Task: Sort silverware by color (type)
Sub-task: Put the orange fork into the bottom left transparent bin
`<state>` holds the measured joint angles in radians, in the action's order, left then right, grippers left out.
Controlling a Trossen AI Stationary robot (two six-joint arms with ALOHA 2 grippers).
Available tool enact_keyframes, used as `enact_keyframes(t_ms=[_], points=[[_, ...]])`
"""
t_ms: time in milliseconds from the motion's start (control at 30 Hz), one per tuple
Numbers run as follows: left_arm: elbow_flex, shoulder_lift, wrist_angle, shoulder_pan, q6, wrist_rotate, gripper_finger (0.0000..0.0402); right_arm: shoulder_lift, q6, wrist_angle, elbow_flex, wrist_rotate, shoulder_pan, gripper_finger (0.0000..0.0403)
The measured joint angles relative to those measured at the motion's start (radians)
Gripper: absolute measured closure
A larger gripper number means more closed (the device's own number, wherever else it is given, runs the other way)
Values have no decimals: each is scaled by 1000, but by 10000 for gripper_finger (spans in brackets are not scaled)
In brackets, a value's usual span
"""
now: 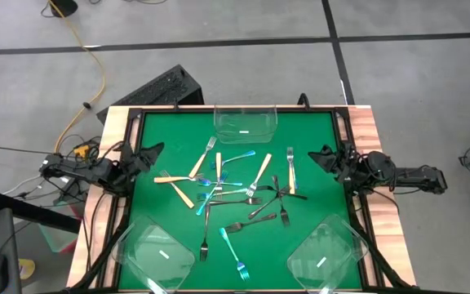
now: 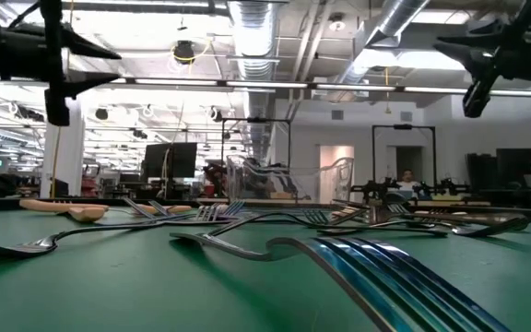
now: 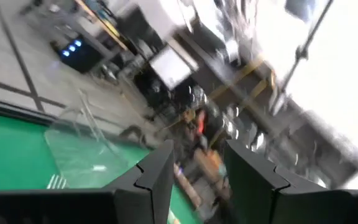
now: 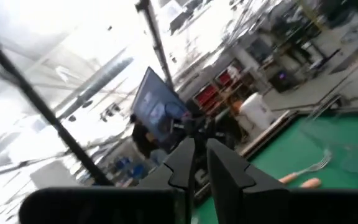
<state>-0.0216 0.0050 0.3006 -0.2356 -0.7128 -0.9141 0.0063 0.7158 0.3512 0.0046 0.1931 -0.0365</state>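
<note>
The silverware (image 1: 235, 194) is lying in a loose, crossed heap around the middle of the green table (image 1: 317, 135), with one teal fork (image 1: 233, 253) sitting apart near the front edge. The forks are judged light, stiff and smooth, likely to slip; each is best taken across its slim handle, where it is lying free of its neighbours. Overlapping tines and handles are standing in the way of a clean pick. Three clear tubs (image 1: 246, 122) are waiting: one at the back edge, two at the front corners. The left gripper (image 3: 194, 180) is hanging at the left edge, fingers apart, empty. The right gripper (image 4: 199, 163) is hanging at the right edge, fingers nearly together, holding nothing.
</note>
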Motion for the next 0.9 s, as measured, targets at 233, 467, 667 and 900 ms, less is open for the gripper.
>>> enact_keyframes(t_ms=[233,467,667,900], points=[[-54,23,139,0,57,145,274,-1,-90,31,85,73,-6,337],[-318,171,-79,0,140,91,274,112,-246,-104,293,112,-6,337],[-628,358,-503,0,20,91,274,373,-179,-594,572,150,-6,337],[-899,547,-842,1,-141,59,274,707,245,-1288,898,168,-37,337]])
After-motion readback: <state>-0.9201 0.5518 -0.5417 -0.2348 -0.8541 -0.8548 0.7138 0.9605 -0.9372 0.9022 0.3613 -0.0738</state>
